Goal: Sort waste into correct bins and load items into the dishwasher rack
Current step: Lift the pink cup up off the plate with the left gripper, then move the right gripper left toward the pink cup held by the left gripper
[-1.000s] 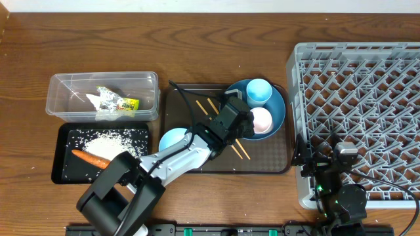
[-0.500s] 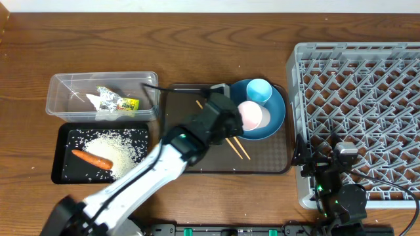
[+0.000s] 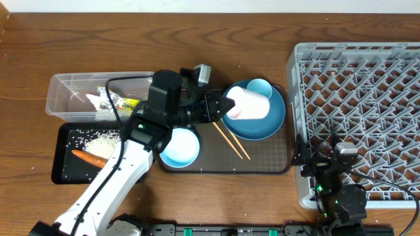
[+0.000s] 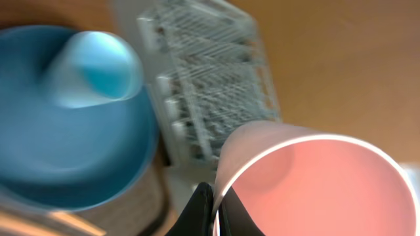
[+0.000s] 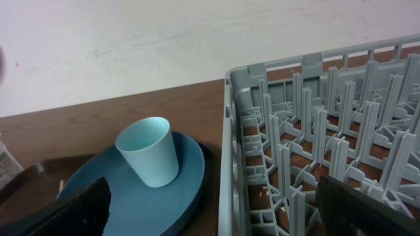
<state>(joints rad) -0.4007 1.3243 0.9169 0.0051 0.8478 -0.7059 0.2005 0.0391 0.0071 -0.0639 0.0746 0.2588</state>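
waste already lies in the clear tub (image 3: pixel 65 92) and black tray (image 3: pixel 62 141). left fingers (image 3: pixel 221 108) pinch the pinkish-white cup (image 3: pixel 251 105) by its rim, right fingers (image 3: pixel 325 157) gape empty, and the dishwasher rack (image 3: pixel 357 111) holds nothing yet.

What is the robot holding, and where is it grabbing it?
The left gripper holds the pinkish-white cup, pinching the wall at its rim, with the cup tipped sideways over the blue plate.

Pretty sure this is a robotics lab dressed up like a kitchen, not an actual kitchen: bare wood-grain table (image 3: pixel 230 19), blank white wall (image 5: pixel 131 39) behind it, a grey dishwasher rack (image 3: pixel 367 85) and a brown serving tray (image 3: pixel 262 162) sitting straight on the table, and a robot arm (image 3: pixel 118 174) reaching in from the front edge.
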